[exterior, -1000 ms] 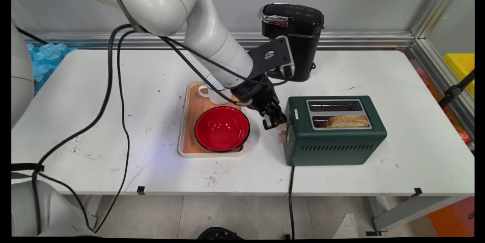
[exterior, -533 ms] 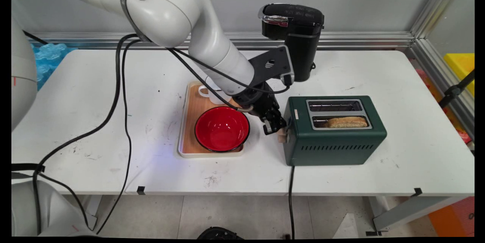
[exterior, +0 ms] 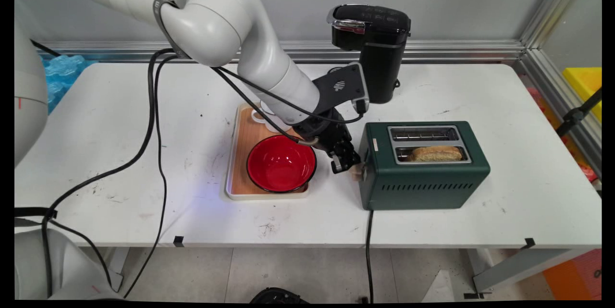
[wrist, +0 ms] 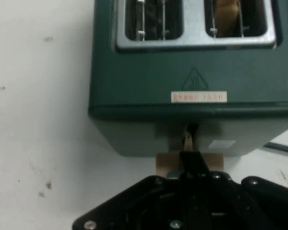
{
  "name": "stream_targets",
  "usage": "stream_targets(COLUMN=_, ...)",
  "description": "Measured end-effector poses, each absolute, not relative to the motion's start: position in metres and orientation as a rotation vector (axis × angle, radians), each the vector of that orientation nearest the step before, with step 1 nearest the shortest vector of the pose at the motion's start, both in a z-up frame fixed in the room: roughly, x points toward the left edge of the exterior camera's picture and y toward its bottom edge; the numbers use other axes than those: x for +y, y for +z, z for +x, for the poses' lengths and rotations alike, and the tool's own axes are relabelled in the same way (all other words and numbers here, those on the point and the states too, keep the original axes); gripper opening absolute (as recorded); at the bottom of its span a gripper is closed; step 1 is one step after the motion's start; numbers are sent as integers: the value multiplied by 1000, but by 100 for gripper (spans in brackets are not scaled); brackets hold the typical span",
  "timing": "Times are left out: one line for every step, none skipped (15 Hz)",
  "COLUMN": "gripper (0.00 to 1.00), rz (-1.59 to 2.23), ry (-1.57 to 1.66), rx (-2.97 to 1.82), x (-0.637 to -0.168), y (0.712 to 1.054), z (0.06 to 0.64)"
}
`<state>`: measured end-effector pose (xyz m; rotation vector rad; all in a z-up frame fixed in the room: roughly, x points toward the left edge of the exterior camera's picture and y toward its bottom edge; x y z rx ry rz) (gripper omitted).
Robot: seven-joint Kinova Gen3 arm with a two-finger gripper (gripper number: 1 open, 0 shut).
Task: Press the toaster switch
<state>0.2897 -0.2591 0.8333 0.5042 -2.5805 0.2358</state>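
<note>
A dark green two-slot toaster [exterior: 423, 183] stands right of centre on the table, with a slice of toast [exterior: 436, 154] in its near slot and the far slot empty. My gripper [exterior: 347, 164] is at the toaster's left end, shut, its fingertips resting on top of the tan lever knob [exterior: 356, 172]. In the hand view the shut fingers [wrist: 192, 155] lie over the tan lever [wrist: 165, 165] below the toaster's end wall [wrist: 182, 72]. The toast [wrist: 228, 17] shows in the right slot.
A wooden tray [exterior: 240, 140] left of the gripper holds a red bowl [exterior: 281, 163] and a white mug [exterior: 266, 118], largely hidden by the arm. A black coffee machine [exterior: 377, 48] stands behind. The toaster's cord [exterior: 369, 250] hangs over the front edge.
My gripper has moved down and slightly left along the toaster's left end, with the tan lever under it. The toast sits a little lower in its slot.
</note>
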Motion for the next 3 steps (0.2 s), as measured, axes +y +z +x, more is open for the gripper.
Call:
stream_targets(gripper=0, rz=504, ry=236, rx=-2582, x=-259, y=833, z=291)
stream_targets(gripper=0, rz=506, ry=235, rx=-2583, x=-258, y=833, z=293)
stream_targets(gripper=0, rz=507, ry=234, rx=-2585, x=-258, y=832, z=295)
